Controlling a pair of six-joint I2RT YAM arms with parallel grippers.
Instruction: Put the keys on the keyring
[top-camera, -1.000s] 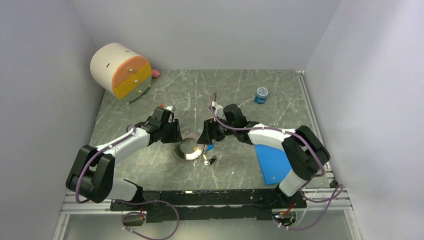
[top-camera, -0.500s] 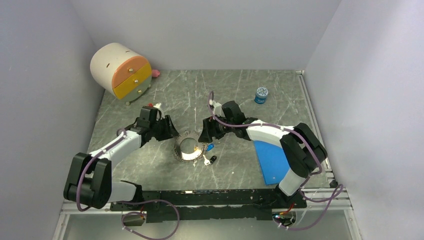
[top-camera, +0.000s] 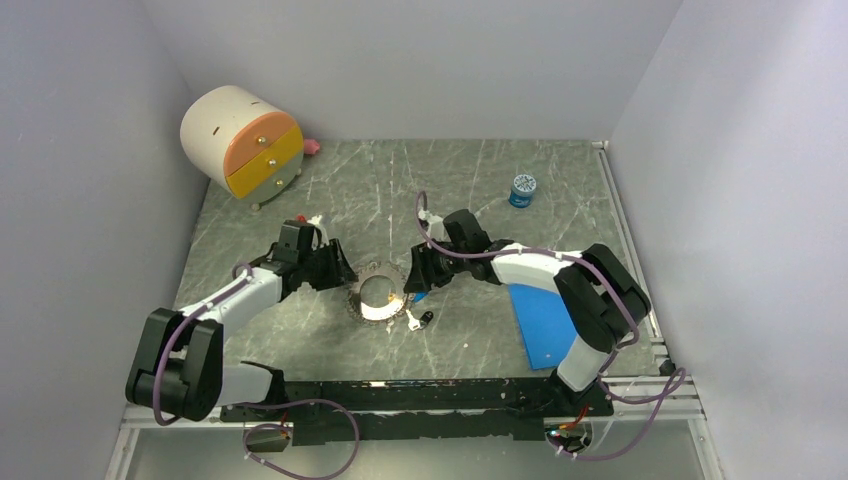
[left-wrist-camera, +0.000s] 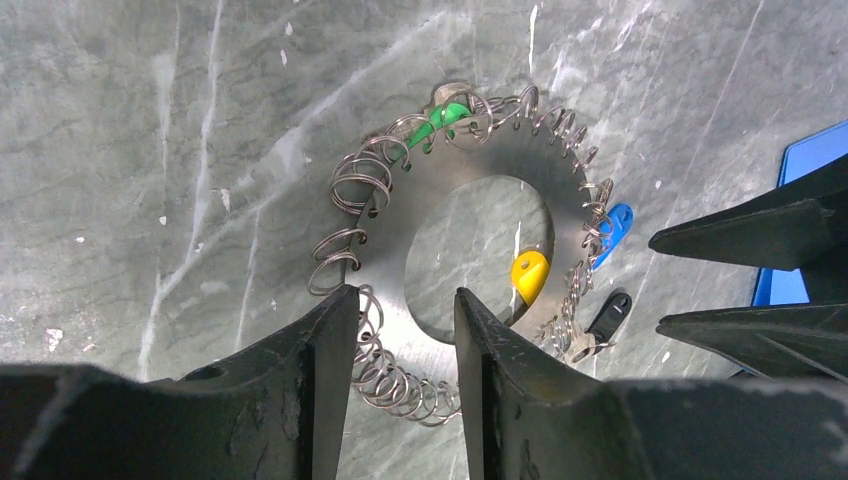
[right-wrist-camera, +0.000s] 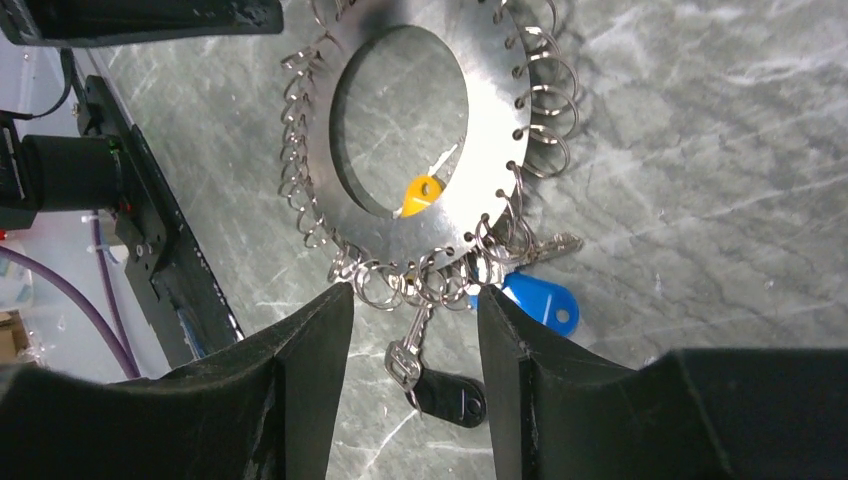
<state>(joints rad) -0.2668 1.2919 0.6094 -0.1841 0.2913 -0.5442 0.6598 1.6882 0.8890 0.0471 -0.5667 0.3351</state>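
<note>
The keyring (top-camera: 378, 296) is a flat silvery disc with a round hole and many small wire loops round its edge; it lies flat on the marble table. Green (left-wrist-camera: 450, 113), blue (left-wrist-camera: 612, 228), yellow (left-wrist-camera: 530, 275) and black (left-wrist-camera: 610, 312) keys sit at its rim. My left gripper (left-wrist-camera: 402, 300) stands open at the ring's left edge, with the metal band showing between its fingers. At the opposite edge my right gripper (right-wrist-camera: 415, 295) is open, with the wire loops at its fingertips. A silver key and the black key (right-wrist-camera: 450, 398) lie between its fingers, the blue key (right-wrist-camera: 540, 302) just outside.
A round cream drawer box (top-camera: 243, 142) with orange and yellow fronts stands at the back left, a small pink thing (top-camera: 311, 147) beside it. A small blue jar (top-camera: 522, 190) stands at the back right. A blue sheet (top-camera: 545, 325) lies under my right arm.
My left gripper stayed at the ring's left edge. My right gripper edged down toward the ring and its jaws narrowed. The ring stayed put.
</note>
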